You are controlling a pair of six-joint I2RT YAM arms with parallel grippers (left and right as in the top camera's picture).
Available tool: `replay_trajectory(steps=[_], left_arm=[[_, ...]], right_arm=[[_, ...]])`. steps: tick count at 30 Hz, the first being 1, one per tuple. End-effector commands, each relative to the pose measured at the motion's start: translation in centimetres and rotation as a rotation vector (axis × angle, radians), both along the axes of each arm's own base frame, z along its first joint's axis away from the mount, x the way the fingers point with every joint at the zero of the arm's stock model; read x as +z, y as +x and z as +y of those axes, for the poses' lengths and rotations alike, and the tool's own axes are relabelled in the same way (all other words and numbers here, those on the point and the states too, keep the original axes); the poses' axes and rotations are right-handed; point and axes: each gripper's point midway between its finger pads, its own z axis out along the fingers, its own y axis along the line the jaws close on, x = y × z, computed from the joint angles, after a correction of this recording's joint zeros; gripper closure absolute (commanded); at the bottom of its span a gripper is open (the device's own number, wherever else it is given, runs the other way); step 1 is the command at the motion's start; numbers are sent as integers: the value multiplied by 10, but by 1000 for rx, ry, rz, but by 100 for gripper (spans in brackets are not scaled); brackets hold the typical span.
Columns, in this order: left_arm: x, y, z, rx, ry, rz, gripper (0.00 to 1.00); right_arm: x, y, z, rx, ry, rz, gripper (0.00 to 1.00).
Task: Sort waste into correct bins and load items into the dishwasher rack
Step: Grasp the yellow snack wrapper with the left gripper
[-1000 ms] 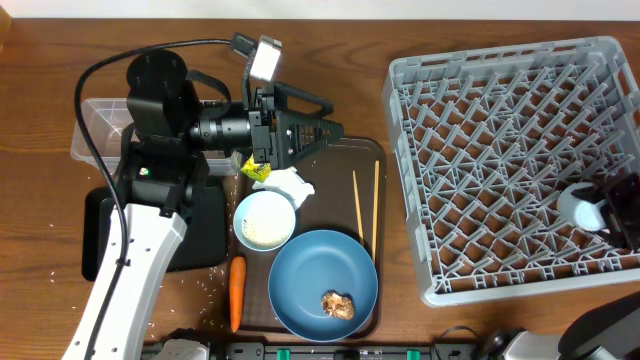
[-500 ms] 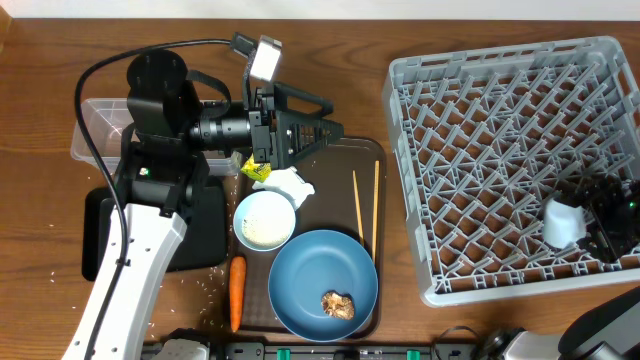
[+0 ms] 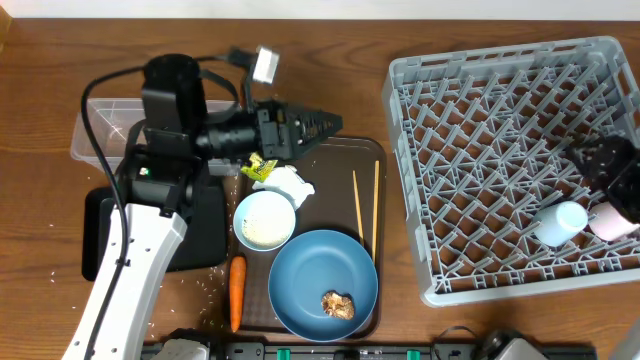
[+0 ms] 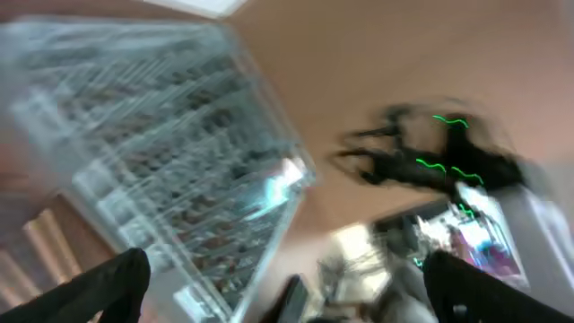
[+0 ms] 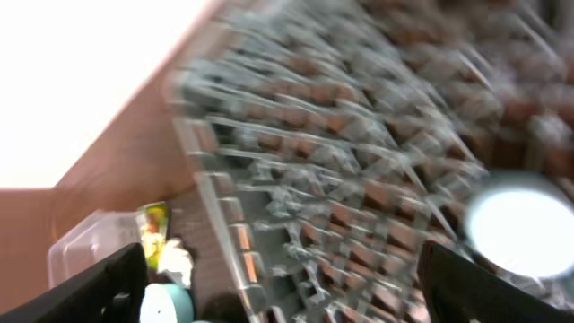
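The dishwasher rack (image 3: 398,130) fills the right end of the bench. Near its front right corner the light-blue cup (image 3: 560,222) lies tilted among the pegs, with the pink cup (image 3: 607,222) just beside it. My right gripper (image 5: 280,251) hangs over that side, jaws spread wide and holding nothing. The brown serving tray (image 3: 330,160) sits by the middle of the bench's front edge. On it the blue bowl (image 3: 305,265) holds the brown food lump (image 3: 338,304), the white bowl (image 3: 265,220) holds rice, the chopsticks (image 3: 365,210) lie along its right side, and the tissue (image 3: 285,185) and wrapper (image 3: 260,168) sit at its back left. My left gripper (image 3: 325,125) hovers over that tray's back edge, released and empty. The black tray (image 3: 205,230) and clear box (image 3: 100,125) stand to the left; I cannot tell their contents. The carrot (image 3: 237,292) lies at the serving tray's front left edge.
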Motion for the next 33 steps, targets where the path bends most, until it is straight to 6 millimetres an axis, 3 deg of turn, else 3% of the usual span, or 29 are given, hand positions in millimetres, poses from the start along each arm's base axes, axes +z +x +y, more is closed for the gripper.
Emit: replay_trajectory(steps=[1, 4, 6, 9, 14, 18, 25, 31, 33], left_arm=[[-42, 26, 26, 240, 259, -11, 2], [-73, 27, 52, 378, 457, 40, 2], [-81, 29, 63, 411, 559, -2, 2], [-87, 34, 67, 367, 709, -143, 2], [-128, 50, 84, 426, 963, -143, 2], [-170, 73, 84, 437, 1092, -113, 2], [-231, 114, 71, 436, 1130, -96, 1], [-279, 117, 69, 387, 1174, -33, 10], [-289, 115, 65, 362, 1168, -15, 20]], right_arm=[[42, -7, 36, 132, -69, -172, 5], [60, -14, 56, 183, -123, -249, 2], [66, -19, 66, 212, -137, -275, 1], [69, -22, 79, 255, -140, -289, 1], [65, -21, 95, 314, -122, -275, 2], [60, -19, 99, 336, -107, -256, 3], [51, -18, 98, 332, -93, -213, 4], [41, -22, 91, 296, -119, -156, 5], [40, -22, 90, 292, -122, -150, 5]])
